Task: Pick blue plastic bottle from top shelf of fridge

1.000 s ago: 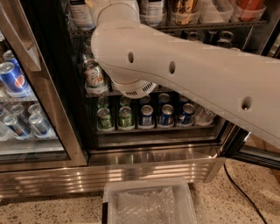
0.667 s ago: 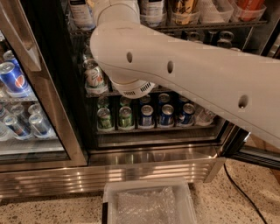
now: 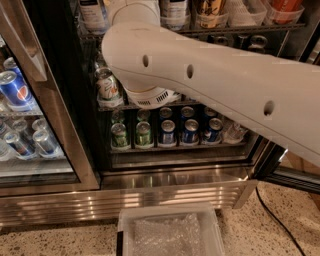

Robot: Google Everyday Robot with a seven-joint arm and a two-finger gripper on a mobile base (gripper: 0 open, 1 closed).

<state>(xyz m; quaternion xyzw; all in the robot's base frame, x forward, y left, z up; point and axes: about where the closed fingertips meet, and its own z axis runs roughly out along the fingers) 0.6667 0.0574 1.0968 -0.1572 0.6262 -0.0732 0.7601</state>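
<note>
My white arm [image 3: 210, 85] crosses the open fridge [image 3: 102, 150] from the right and bends upward at the top [image 3: 132, 10]. My gripper is out of view, past the top edge of the frame. The top shelf [image 3: 240, 26] shows only as a strip at the top, a dark wire rack with clear trays. On it stand two bottles with pale labels and dark print, one left of the arm [image 3: 92, 11] and one right of it [image 3: 175, 9]. Only their lower parts show, and I cannot tell which is the blue plastic bottle. An amber bottle [image 3: 210, 10] stands further right.
Wire racks below hold a can [image 3: 107, 87] and a row of green and blue cans [image 3: 167, 131]. The left glass door [image 3: 50, 100] shuts off Pepsi cans [image 3: 15, 89]. The ribbed steel base [image 3: 150, 195], a clear bin [image 3: 170, 232] and a black cable [image 3: 275, 220] are on the floor.
</note>
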